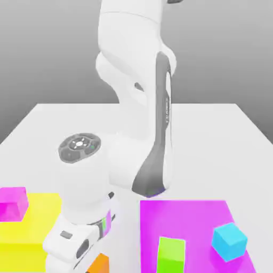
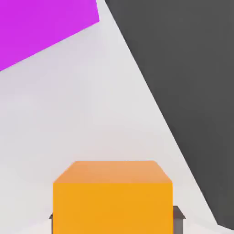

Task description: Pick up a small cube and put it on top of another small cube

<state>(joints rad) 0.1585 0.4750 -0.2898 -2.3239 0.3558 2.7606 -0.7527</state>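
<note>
The small orange cube sits between my gripper's two dark fingertips, which press against its sides, so the gripper is shut on it. In the exterior view the orange cube peeks out at the bottom edge, just beside my white hand, which hangs low over the table between the two big blocks. A small magenta cube rests on the big yellow block. A small cyan cube rests on the big magenta block.
A green cube also stands on the big magenta block. The white table stretches back behind the arm. In the hand view the table's edge runs diagonally, with dark floor beyond it.
</note>
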